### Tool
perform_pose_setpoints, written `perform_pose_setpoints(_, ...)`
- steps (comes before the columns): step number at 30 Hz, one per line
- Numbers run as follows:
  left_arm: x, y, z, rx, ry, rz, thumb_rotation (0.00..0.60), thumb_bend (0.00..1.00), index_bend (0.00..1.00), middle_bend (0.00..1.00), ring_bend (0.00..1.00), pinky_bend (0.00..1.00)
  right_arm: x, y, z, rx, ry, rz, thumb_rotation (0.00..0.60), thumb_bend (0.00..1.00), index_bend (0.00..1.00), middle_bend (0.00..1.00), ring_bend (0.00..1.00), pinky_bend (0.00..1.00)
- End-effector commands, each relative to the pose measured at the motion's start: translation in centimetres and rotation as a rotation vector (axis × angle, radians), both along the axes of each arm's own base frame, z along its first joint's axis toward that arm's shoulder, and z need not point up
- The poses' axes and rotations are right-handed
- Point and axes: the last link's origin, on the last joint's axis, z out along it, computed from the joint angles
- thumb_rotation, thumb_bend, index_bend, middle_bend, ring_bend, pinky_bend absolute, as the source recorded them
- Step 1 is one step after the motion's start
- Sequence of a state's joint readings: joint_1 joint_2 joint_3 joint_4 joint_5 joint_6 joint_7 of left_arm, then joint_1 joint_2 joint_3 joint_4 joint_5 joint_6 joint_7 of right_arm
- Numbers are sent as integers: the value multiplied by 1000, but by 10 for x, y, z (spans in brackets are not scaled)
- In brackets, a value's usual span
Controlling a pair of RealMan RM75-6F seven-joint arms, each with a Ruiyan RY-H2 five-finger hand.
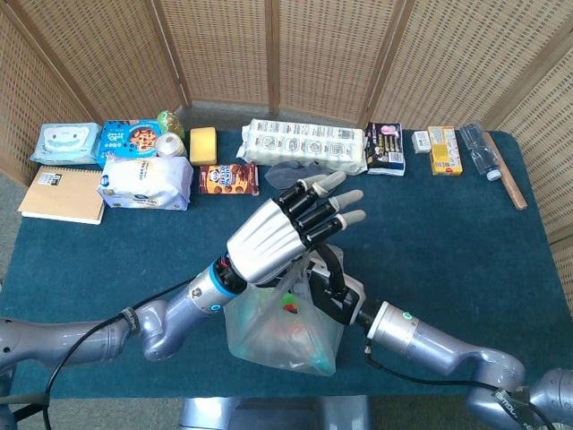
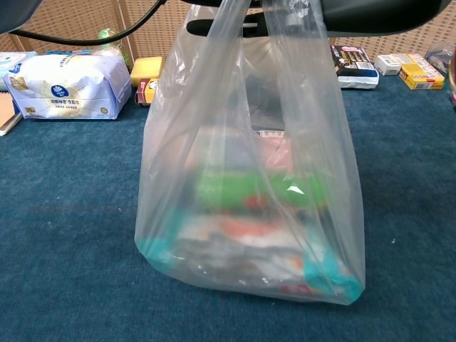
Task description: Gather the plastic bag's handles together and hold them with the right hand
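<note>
Clear plastic bag (image 1: pixel 285 327) sitting upright at about 6 o'clock on the blue surface (image 1: pixel 430 233), stuffed with blurry groceries, something green across the middle and teal at the bottom corners in the chest view. Handles (image 2: pixel 278 43) pulled up and drawn in toward each other at the top of the chest view, running up into dark hand parts at the frame edge. Left hand (image 1: pixel 291 228) up over the bag's mouth, fingers spread flat and pointing toward 2 o'clock, gripping nothing as far as the head view shows. Right hand (image 1: pixel 329 287) tucked in at the bag's 3 o'clock side just under the left one, dark fingers up against the plastic near the handles; can't tell whether actually clamped on them, mostly hidden. Along the 12 o'clock edge of the surface: long pack of rolls (image 1: pixel 306 145), yellow sponge (image 1: pixel 203 145), cookie box (image 1: pixel 227 178), white tissue pack (image 1: pixel 145 183), and a notebook (image 1: pixel 61 194) way over at 9 o'clock.
</note>
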State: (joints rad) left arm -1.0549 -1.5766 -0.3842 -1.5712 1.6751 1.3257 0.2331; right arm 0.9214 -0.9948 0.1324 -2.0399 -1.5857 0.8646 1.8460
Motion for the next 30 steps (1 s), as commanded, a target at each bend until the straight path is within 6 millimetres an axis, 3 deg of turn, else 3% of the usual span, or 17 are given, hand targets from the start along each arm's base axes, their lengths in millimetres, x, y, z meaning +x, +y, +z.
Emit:
perform_pose_setpoints(1, 3, 0, 1, -2, 2, 5, 600, 128, 180, 190, 51, 211, 2, 0, -1, 2, -2, 3, 0, 103, 191, 225, 138, 92)
perform_pose_setpoints(9, 4, -1, 7, -10, 23, 51, 600, 30, 167, 179, 35, 202, 1, -1, -2, 2, 0, -1, 0, 104, 191, 226, 139, 92)
perform_pose_setpoints(30, 5, -5, 18, -241, 107, 252, 600, 0, 133, 165, 0, 195, -2, -4, -10, 14, 24, -9, 0, 104, 186, 231, 142, 92)
